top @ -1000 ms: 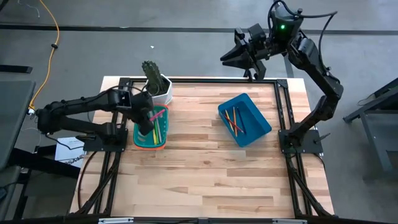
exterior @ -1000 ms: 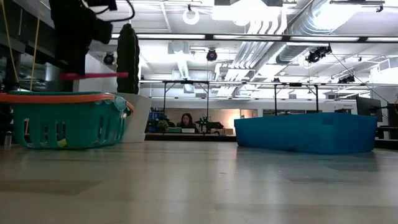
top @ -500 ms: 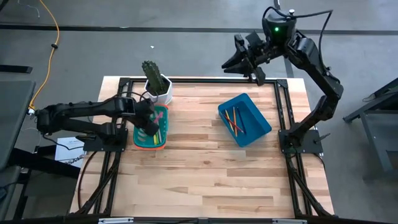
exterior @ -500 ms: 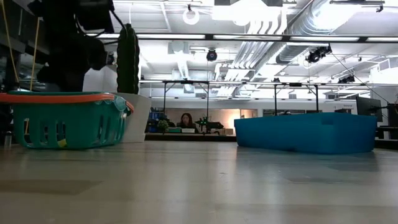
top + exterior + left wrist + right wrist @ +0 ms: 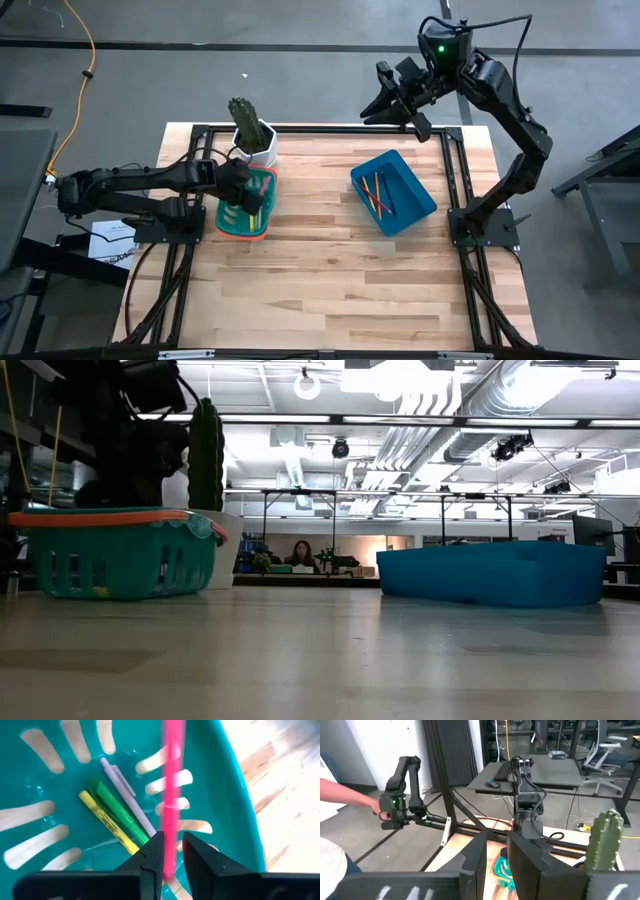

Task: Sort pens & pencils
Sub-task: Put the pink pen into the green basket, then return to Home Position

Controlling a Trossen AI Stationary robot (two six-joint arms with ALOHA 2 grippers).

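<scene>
We see two matte black jointed arms: the right arm (image 5: 500,100) shows a green light and a looping black cable; the left arm (image 5: 130,185) is plain.

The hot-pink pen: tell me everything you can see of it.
The hot-pink pen is a straight, smooth, plastic-looking stick, blurred in the left wrist view. It stands between the fingers of the left gripper, low over the teal basket, which has slotted walls. The jaws look slightly parted around it. Below it lie a green pen, a yellow pen and a lilac one.
</scene>
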